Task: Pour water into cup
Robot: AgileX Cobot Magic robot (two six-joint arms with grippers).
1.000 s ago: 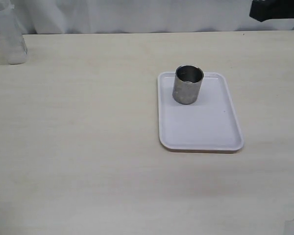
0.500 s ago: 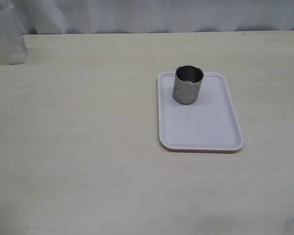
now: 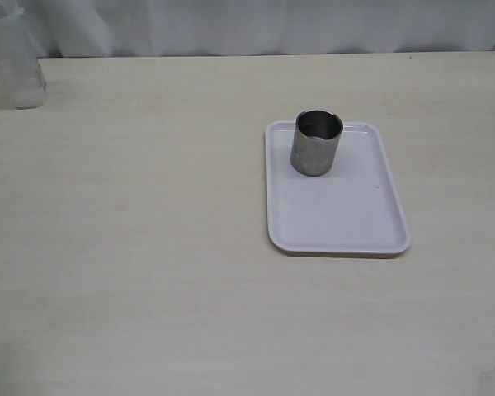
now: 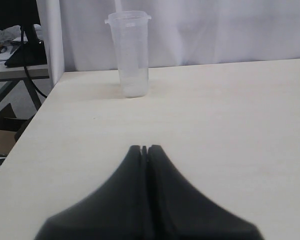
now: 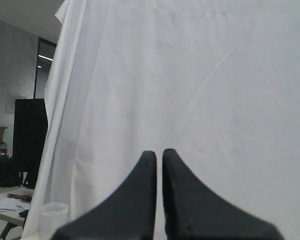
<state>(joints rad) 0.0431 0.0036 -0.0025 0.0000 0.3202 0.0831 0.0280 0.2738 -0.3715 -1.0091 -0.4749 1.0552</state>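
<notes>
A pale wood-grain table (image 3: 148, 247) ran back to a white curtain (image 5: 215, 75), and on it lay a white tray (image 3: 338, 223). The cup (image 3: 317, 148) stood upright on the tray's far end, close to its left rim, its inside too dark to show whether any water was in it.

A second before, a dark piece of an arm had shown beyond the tray's far right corner. By now it had gone from the exterior view, which showed no arm at all. The right gripper (image 5: 159, 152) faced the curtain instead of the table, its fingers drawn close with only a sliver between them and nothing held. The left gripper (image 4: 144, 149) was low over the table, fingers pressed together and empty, looking toward a translucent beaker (image 4: 130, 55).

That beaker stood well apart from the tray, at the table's far left corner. If it held water, the frames did not make that plain. With both grippers empty and away from the tray, no pour looked to be under way.

Nothing lay between the beaker and the tray. Bare table offered a free path, and the tray's open near half left room beside the cup.
</notes>
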